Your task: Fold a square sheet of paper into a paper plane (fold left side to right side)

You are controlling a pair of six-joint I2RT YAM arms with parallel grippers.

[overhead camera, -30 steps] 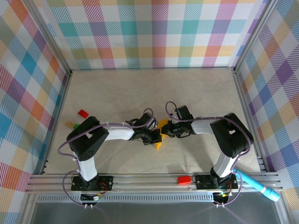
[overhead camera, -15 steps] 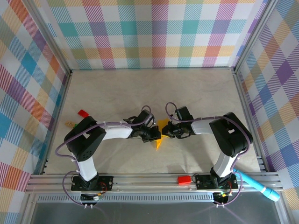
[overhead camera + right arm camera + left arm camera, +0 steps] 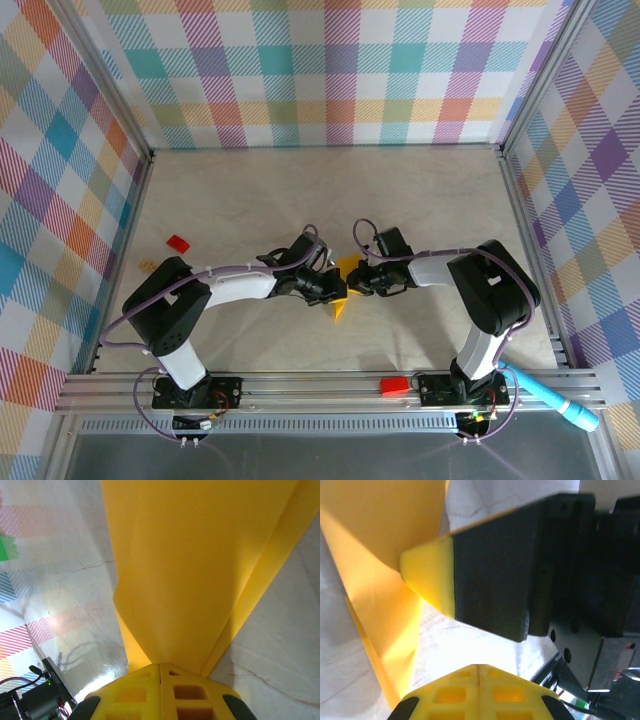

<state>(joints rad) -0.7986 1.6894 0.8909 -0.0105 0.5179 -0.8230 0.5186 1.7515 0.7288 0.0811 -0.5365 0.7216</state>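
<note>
The square sheet of paper is folded into a narrow pointed yellow-orange shape, the paper plane [image 3: 343,290], and lies at the table's middle between both grippers. My right gripper [image 3: 357,281] comes in from the right. In the right wrist view its yellow fingertips [image 3: 145,680] are shut on the paper plane [image 3: 200,570], whose creased layers run into the seam between them. My left gripper [image 3: 332,291] is at the paper's left edge, shut [image 3: 479,668], with the right gripper's finger ahead of its tips. The paper plane [image 3: 375,555] lies on the left in that gripper's view. The right gripper's finger [image 3: 427,577] sits just beyond.
A small red block [image 3: 178,242] lies at the table's left side with a small tan piece [image 3: 147,265] near it. Another red block [image 3: 394,385] rests on the front rail. A light blue pen-like cylinder [image 3: 555,398] sits at the rail's right end. Checked walls enclose the table.
The right gripper has closed on the paper. The left arm's elbow has swung down and to the left while its gripper stayed at the paper. The paper has barely moved.
</note>
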